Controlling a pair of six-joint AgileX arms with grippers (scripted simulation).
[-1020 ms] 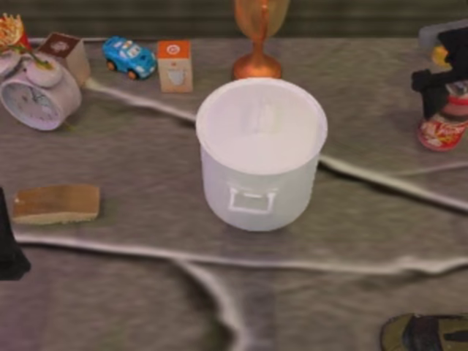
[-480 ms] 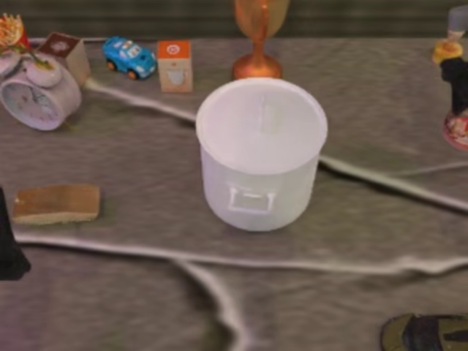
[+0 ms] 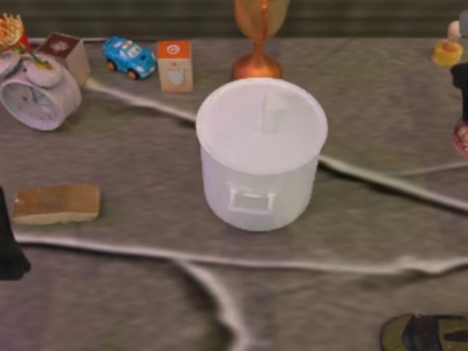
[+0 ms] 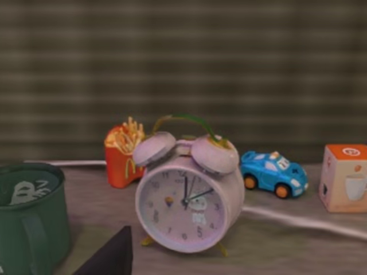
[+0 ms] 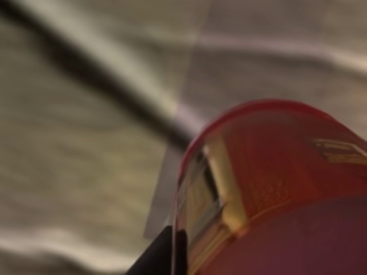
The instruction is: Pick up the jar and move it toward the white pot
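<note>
The white pot point(image 3: 259, 157) stands in the middle of the table, its handle facing the front. Only a red sliver of the jar point(image 3: 462, 137) shows at the far right edge of the top view. My right gripper point(image 3: 461, 80) shows as a dark shape just above it, mostly cut off. In the right wrist view the jar point(image 5: 275, 189) looms close, red and glossy, with one dark fingertip point(image 5: 163, 255) pressed against its side. Parked at the left edge is my left gripper point(image 3: 9, 252); one of its fingers point(image 4: 112, 258) shows far off to the side, so it is open.
An orange goblet point(image 3: 257, 36) stands behind the pot. A lilac alarm clock point(image 3: 36, 95), blue toy car point(image 3: 129, 57) and orange-white box point(image 3: 175, 66) line the back left. A wooden block point(image 3: 56, 203) lies at left, and a dark toy car point(image 3: 428, 333) at front right.
My right gripper and the jar have slid to the right, away from the pot, until both are nearly out of the top view. The left arm has not moved.
</note>
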